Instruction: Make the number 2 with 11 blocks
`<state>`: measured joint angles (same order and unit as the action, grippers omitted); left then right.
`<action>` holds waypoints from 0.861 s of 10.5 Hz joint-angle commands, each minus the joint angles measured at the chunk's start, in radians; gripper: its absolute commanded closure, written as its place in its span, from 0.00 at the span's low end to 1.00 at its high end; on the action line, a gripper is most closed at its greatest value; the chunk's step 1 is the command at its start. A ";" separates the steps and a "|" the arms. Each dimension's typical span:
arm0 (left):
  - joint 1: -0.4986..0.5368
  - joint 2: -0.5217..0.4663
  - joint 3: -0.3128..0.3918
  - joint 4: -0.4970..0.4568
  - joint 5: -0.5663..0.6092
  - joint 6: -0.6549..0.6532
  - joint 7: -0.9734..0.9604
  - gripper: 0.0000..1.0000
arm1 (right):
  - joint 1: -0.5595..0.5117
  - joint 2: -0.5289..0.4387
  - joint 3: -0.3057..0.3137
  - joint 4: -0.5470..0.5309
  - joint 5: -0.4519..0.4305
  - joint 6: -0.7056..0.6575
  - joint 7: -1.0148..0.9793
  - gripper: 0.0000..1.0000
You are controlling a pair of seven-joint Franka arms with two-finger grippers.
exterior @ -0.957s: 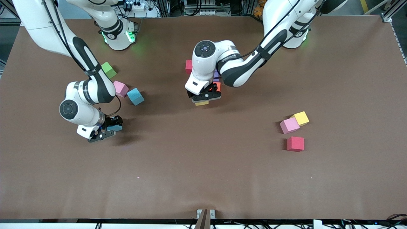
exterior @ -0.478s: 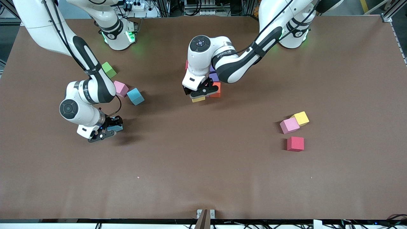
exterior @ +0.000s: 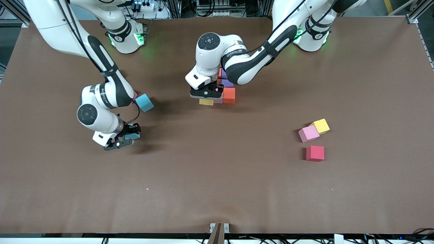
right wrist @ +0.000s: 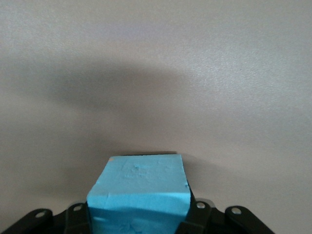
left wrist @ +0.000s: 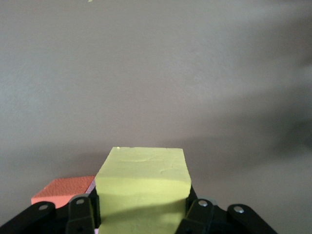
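Observation:
My left gripper (exterior: 205, 97) is shut on a yellow block (exterior: 206, 102) (left wrist: 141, 180), held well above the table at the edge of the cluster in the table's middle. That cluster shows an orange block (exterior: 229, 95) (left wrist: 61, 190), a purple block (exterior: 226, 82) and a sliver of red (exterior: 220, 72); the left arm hides the rest. My right gripper (exterior: 122, 139) is shut on a light blue block (exterior: 134, 136) (right wrist: 139, 190) over bare table toward the right arm's end. Another light blue block (exterior: 144, 102) lies on the table beside the right arm.
Three loose blocks lie toward the left arm's end: a pink one (exterior: 308, 134) touching a yellow one (exterior: 321, 125), and a red one (exterior: 315, 153) nearer the front camera. The brown table (exterior: 217, 189) stretches wide there.
The left gripper carried the yellow block toward the right arm's end, beside the orange block. The right gripper shifted toward the table's middle with its light blue block; its arm now covers the pink and green cubes.

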<state>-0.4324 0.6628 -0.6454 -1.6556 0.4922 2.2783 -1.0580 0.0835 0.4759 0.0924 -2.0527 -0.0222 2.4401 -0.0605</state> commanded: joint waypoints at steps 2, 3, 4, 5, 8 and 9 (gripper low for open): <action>-0.025 0.053 0.012 0.043 -0.003 -0.013 0.301 0.96 | -0.001 -0.017 0.000 -0.004 -0.002 -0.016 0.021 0.87; -0.038 0.066 0.013 0.055 -0.001 -0.013 0.382 1.00 | -0.001 -0.017 0.000 -0.004 -0.002 -0.016 0.021 0.87; -0.058 0.084 0.013 0.084 -0.003 -0.013 0.476 1.00 | -0.001 -0.017 0.000 -0.006 -0.002 -0.016 0.021 0.87; -0.065 0.081 0.013 0.098 -0.012 -0.014 0.513 1.00 | -0.001 -0.017 0.000 -0.006 -0.002 -0.016 0.021 0.87; -0.066 0.086 0.015 0.100 0.021 -0.013 0.713 1.00 | -0.001 -0.017 0.000 -0.007 -0.002 -0.016 0.021 0.87; -0.066 0.087 0.019 0.100 0.034 -0.013 0.936 1.00 | -0.001 -0.017 0.000 -0.006 -0.002 -0.015 0.021 0.87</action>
<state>-0.4848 0.7377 -0.6391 -1.5806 0.5055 2.2780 -0.3532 0.0836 0.4759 0.0910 -2.0526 -0.0222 2.4362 -0.0521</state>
